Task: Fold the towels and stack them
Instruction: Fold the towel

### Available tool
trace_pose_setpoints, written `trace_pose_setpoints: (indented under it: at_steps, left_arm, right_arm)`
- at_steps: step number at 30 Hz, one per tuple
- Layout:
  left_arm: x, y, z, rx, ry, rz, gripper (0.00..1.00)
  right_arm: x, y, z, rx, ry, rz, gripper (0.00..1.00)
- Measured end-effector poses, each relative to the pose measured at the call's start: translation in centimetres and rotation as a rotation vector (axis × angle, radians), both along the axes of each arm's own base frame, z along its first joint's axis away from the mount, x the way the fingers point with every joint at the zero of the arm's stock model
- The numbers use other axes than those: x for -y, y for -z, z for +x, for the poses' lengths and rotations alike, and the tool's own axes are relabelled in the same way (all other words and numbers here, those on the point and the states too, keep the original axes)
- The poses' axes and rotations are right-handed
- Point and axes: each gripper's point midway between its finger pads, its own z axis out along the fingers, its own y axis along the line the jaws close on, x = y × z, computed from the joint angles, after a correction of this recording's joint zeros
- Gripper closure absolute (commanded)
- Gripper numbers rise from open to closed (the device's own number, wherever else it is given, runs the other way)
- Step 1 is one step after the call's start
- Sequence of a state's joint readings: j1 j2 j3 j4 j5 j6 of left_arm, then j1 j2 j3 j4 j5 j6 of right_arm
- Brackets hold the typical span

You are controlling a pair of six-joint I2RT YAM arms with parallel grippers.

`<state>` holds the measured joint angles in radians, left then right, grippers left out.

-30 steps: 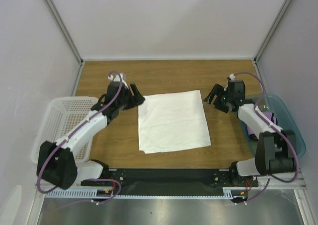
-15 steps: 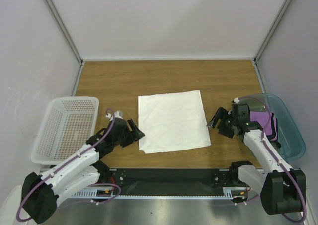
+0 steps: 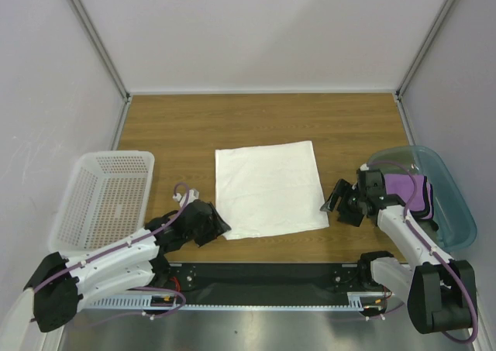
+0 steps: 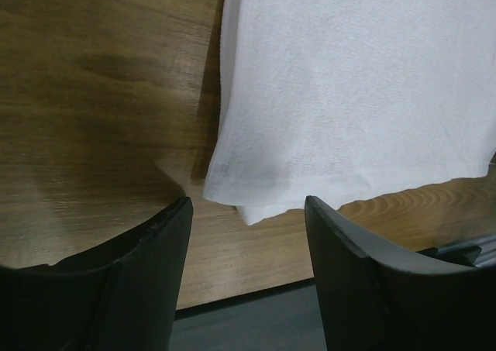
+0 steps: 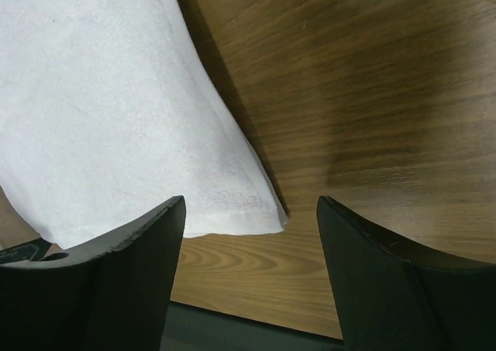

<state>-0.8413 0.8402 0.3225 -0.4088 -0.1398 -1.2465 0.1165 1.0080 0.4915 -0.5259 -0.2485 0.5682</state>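
The white towel (image 3: 269, 190) lies flat at the middle of the surface (image 3: 178, 126), its edges roughly square to the near edge. In the left wrist view a second layer peeks out under its near-left corner (image 4: 256, 208). It therefore looks to be folded at least once already.

The left hand (image 3: 215, 225) sits low just beside that near-left corner. Its jaws are spread and nothing is between them. The corner lies just ahead of the gap, not inside it.

The right hand (image 3: 335, 200) mirrors this at the near-right corner (image 5: 267, 219). Its jaws are also spread and empty, with the corner just ahead of the gap.

This placement probably serves the next fold. With one hand at each near corner, the near edge can be lifted evenly. It can then be carried over to the far edge without skewing the cloth. The jaws are probably held wide so that each can slide over a corner, one finger above and one below.

The purple towel (image 3: 407, 190) rests in the teal bin (image 3: 457, 211) at the right, well apart from the white one. It is probably left there until the large cloth is finished. The basket (image 3: 101, 204) stands at the left, near the left arm, with no cloth visible in it. No navy towel can be made out with certainty.

Risk: each corner has thin stacked layers, so a shallow pinch may take the top layer only.
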Motion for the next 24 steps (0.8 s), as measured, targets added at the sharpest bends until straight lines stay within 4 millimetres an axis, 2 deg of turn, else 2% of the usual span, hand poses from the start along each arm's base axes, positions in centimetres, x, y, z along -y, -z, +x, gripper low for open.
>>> trace_pose_setpoints:
  at_steps: [5,8,11,17,18,21,24]
  left_arm:
    - [0.1,0.3,-0.4,-0.017,-0.025,0.006,0.37]
    - [0.3,0.5,-0.2,-0.022,-0.041,0.002,0.42]
    - [0.6,0.8,0.0,-0.027,-0.052,0.000,0.51]
    - [0.9,1.4,0.3,-0.042,-0.069,0.005,0.81]
    - [0.9,1.5,0.2,-0.046,-0.069,0.009,0.89]
    - [0.8,1.5,0.3,-0.045,-0.074,0.015,1.00]
    - [0.5,1.5,0.4,-0.038,-0.078,0.037,1.00]
  right_arm:
    - [-0.4,0.5,-0.4,-0.017,-0.007,0.004,0.27]
    - [-0.6,1.2,-0.9,-0.047,-0.008,0.006,0.28]
    - [-0.8,1.5,-1.1,-0.059,-0.009,0.010,0.29]
    - [-0.9,1.5,-1.2,-0.062,-0.006,0.013,0.32]
    - [-1.0,1.6,-1.2,-0.064,-0.004,0.014,0.33]
    - [-1.0,1.6,-1.2,-0.069,0.002,0.013,0.35]
    - [-1.0,1.6,-1.4,-0.075,0.004,0.015,0.37]
